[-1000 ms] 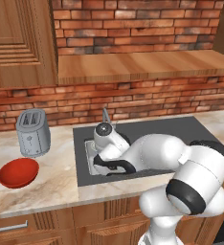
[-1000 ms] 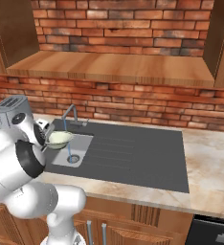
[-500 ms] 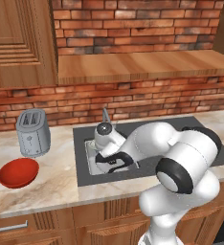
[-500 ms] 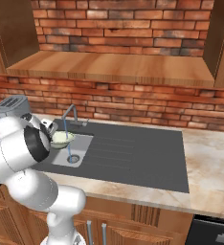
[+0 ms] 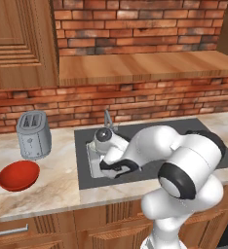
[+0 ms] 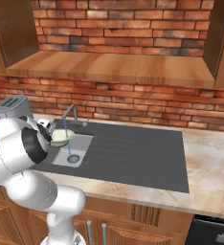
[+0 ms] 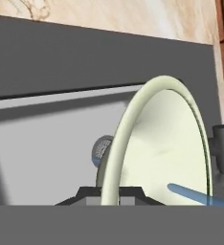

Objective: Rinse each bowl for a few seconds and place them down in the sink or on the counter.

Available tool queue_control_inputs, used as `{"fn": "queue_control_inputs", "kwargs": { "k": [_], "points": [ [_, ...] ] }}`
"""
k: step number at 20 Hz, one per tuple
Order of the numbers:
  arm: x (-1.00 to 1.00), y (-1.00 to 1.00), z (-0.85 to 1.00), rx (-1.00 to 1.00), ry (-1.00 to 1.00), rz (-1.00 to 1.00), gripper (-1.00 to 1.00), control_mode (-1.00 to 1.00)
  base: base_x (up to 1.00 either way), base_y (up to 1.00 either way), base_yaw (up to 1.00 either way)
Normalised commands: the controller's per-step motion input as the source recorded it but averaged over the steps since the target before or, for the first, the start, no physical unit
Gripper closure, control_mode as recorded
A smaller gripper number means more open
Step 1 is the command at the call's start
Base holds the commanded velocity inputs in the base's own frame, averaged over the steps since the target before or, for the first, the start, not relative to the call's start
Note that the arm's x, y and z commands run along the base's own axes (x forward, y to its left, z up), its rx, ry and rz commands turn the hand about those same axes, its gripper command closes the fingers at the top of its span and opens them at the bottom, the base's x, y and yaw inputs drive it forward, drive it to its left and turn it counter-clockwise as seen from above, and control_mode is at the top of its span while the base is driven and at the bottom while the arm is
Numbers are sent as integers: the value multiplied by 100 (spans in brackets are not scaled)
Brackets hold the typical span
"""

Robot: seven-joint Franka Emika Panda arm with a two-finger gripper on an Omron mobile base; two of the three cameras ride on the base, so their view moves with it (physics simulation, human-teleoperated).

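My end effector point(image 7: 110, 194): dark finger tips closed on the rim of the cream-green bowl, over the sink basin beside the faucet.
Cream-green bowl point(image 7: 157, 148): round, smooth, pale cream-green with a lighter rim; held above the basin, its hollow under the faucet point(image 6: 70, 114); in the right base view it sits at point(image 6: 61, 137).
Water: a thin blue stream point(image 6: 67, 139) falls from the faucet spout into the bowl's hollow.
Sink point(image 6: 133, 158): dark grey matte rectangle set into the worktop, with a square steel basin, a round drain point(image 6: 73, 158) and a ribbed drainboard right of the basin.
Red bowl point(image 5: 18, 175): wide, shallow, glossy; on the worktop well left of the sink, in front of the toaster.
Toaster point(image 5: 33, 134): silver, boxy, left of the sink.
Worktop point(image 5: 52, 165): beige marble-patterned stone with light veining.
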Motion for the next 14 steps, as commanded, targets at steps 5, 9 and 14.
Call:
{"fn": "queue_control_inputs", "kwargs": {
  "k": [5,9,14],
  "points": [
    [-16,7,0,-9,-11,0,100,-100,0,0,0],
    [-20,0,2,-4,-8,0,100,-100,0,0,0],
    [-16,-21,13,0,-6,1,100,-100,0,0,0]
  ]
}}
